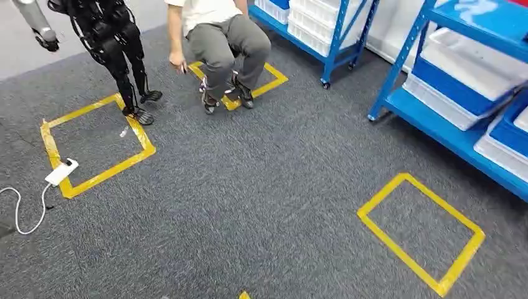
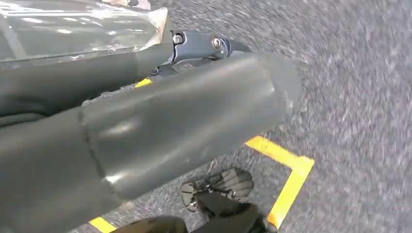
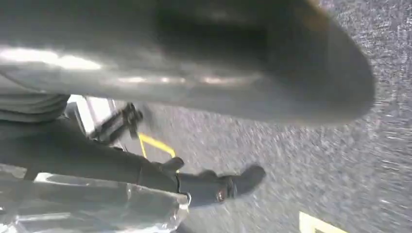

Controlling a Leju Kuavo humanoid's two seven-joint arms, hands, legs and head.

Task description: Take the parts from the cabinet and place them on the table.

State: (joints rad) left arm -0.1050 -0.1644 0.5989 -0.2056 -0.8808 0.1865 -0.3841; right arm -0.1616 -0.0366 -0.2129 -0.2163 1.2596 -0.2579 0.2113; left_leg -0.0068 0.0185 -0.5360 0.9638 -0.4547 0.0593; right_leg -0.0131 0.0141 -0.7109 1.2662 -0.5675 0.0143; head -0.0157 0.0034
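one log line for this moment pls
phase: in transit over carpet | left hand: empty | right hand: empty | blue shelving on right | table: unseen

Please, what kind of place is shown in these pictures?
Probably an indoor robot testing or training room set up like a small storeroom. Blue metal shelving racks hold white plastic bins, yellow tape squares mark standing spots on the grey carpet floor, and another black-legged humanoid robot stands nearby.

Light: even, bright, soft shadows | head view: sharp | wrist views: carpet (image 2: 359, 97) motion-blurred, glare on clear plastic (image 2: 73, 29)
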